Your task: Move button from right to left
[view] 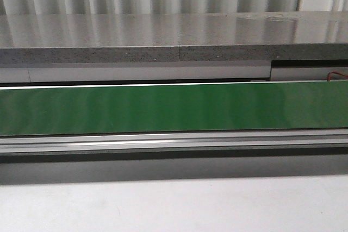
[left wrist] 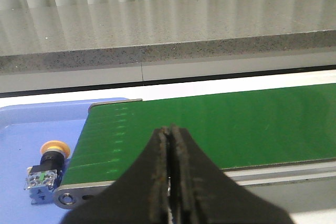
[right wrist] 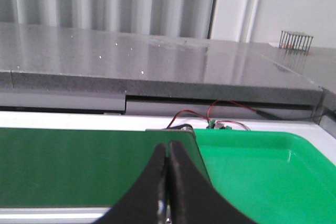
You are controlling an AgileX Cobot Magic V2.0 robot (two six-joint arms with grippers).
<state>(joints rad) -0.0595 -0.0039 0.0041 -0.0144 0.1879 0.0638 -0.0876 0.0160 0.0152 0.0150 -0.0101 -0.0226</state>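
Observation:
The button (left wrist: 46,169) lies on its side in a blue tray (left wrist: 21,129), close to the left end of the green conveyor belt (left wrist: 210,124); its yellow-orange cap points away from me and its blue-grey body with a green dot faces me. It shows only in the left wrist view. My left gripper (left wrist: 169,129) is shut and empty, above the belt's near edge, to the right of the button. My right gripper (right wrist: 168,146) is shut and empty above the belt's right end (right wrist: 79,166). Neither gripper shows in the front view.
A green tray (right wrist: 262,171) sits past the belt's right end, with red wires (right wrist: 220,111) behind it. A grey stone ledge (view: 163,39) runs behind the belt (view: 174,107). An aluminium rail (view: 174,140) borders the belt's near edge, before a white table (view: 174,205).

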